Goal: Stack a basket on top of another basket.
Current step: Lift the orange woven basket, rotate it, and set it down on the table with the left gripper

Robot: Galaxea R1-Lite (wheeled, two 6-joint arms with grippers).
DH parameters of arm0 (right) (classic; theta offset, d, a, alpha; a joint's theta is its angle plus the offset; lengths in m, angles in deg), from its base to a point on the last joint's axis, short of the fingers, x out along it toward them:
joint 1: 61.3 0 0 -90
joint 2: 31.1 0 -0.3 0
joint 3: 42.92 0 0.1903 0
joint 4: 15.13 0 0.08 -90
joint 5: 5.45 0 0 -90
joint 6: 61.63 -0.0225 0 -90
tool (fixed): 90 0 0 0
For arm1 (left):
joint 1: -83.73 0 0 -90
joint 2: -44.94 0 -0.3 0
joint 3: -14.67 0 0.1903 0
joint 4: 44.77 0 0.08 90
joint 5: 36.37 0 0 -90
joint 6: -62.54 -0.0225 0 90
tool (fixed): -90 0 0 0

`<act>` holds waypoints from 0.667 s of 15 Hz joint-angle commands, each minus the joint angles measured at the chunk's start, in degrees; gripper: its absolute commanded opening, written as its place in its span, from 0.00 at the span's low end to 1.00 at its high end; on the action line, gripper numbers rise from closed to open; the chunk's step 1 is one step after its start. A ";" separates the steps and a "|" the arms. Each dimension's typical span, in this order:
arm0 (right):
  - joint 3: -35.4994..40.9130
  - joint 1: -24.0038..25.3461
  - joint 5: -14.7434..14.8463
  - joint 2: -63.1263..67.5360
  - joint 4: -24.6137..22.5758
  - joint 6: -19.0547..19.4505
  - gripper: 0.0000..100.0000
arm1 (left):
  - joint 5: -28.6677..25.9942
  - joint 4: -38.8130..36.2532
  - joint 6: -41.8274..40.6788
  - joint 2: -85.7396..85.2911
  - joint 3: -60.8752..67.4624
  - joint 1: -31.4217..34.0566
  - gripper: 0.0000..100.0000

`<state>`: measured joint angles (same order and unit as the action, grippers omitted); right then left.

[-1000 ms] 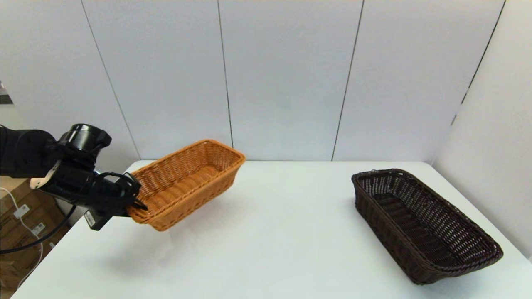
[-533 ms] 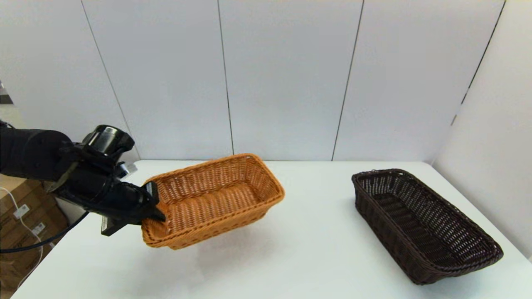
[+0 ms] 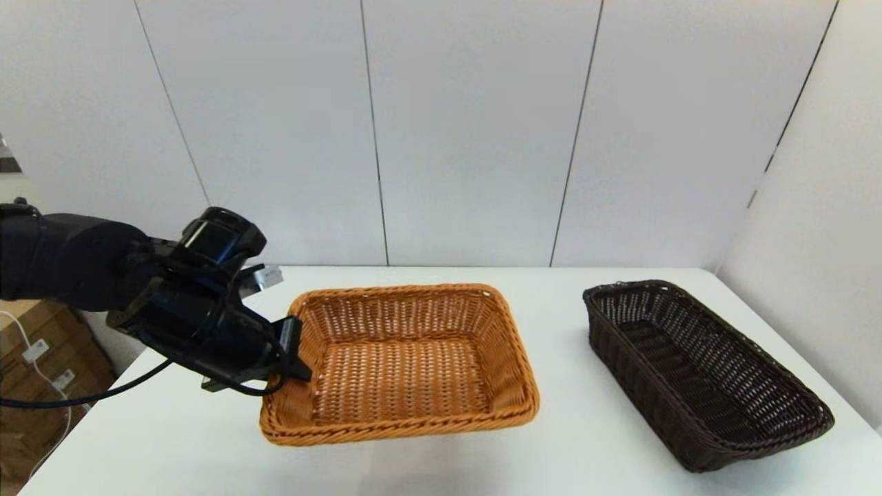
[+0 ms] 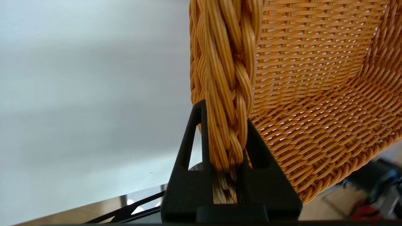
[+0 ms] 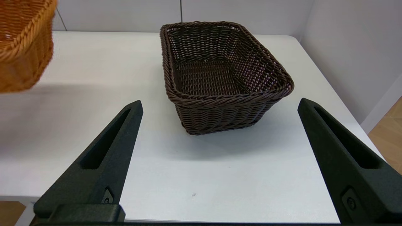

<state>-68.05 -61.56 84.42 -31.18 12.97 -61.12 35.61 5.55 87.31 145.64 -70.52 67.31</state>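
- Left gripper [image 3: 298, 351] clenched the braided rim of the orange-tan rectangular wicker basket [image 3: 406, 365], held above the white table [image 3: 565, 455].
- Dark brown rectangular wicker basket [image 3: 696, 372] rested at right.
- Right gripper [image 5: 220, 106] stood released, near it.

Bare white table [image 3: 572, 358] lies between the orange-tan rectangular woven wicker basket [image 3: 403, 362] at nine o'clock and the dark brown rectangular woven wicker basket [image 3: 696, 368] at three o'clock. White wall panels [image 3: 468, 131] block twelve o'clock.

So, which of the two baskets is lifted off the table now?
The orange-tan basket: the left gripper is shut on its braided rim. The dark brown basket rests on the table, untouched.
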 commanded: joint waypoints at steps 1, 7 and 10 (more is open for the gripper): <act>0.00 0.00 -0.04 0.07 0.02 0.02 1.00 | 0.00 -0.06 -2.97 1.17 -0.50 -3.00 0.00; 0.00 0.00 -0.04 0.07 0.02 0.02 1.00 | 0.00 -0.32 -3.24 5.30 -1.29 -4.59 0.00; 0.00 0.00 -0.04 0.07 0.02 0.02 1.00 | 0.09 -1.38 -2.89 7.76 -1.81 -3.88 0.00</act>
<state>-68.05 -61.56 84.44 -31.18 12.98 -61.17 35.79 4.58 84.09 151.34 -72.00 62.92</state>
